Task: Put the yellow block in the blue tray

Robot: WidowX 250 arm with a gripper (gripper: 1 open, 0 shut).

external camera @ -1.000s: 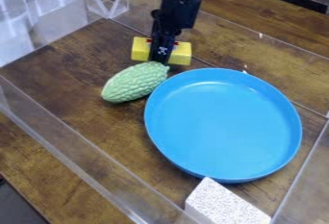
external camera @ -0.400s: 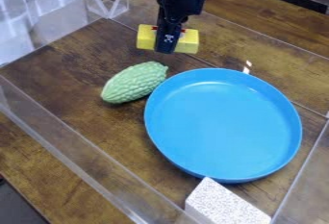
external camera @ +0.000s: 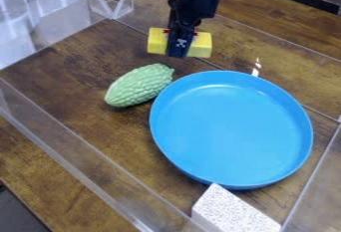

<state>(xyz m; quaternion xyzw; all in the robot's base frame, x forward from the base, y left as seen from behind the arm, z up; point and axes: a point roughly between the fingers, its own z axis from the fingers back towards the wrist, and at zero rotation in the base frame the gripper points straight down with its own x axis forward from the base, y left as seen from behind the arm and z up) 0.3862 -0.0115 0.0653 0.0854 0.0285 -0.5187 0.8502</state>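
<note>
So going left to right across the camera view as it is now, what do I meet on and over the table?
Green bumpy oval, then the yellow block in the jaws, then the blue tray. The white speckled block sits below the tray, overlapping its span, so I leave it out.

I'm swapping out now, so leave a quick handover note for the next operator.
Gripper: fingers shut on the yellow block, which seems to be off the table, beyond the green lump.
Blue tray: nearer the camera, nothing in it.
Done: block grasped.
Left: carry it over the tray, lower it in, open the fingers, back away.
</note>
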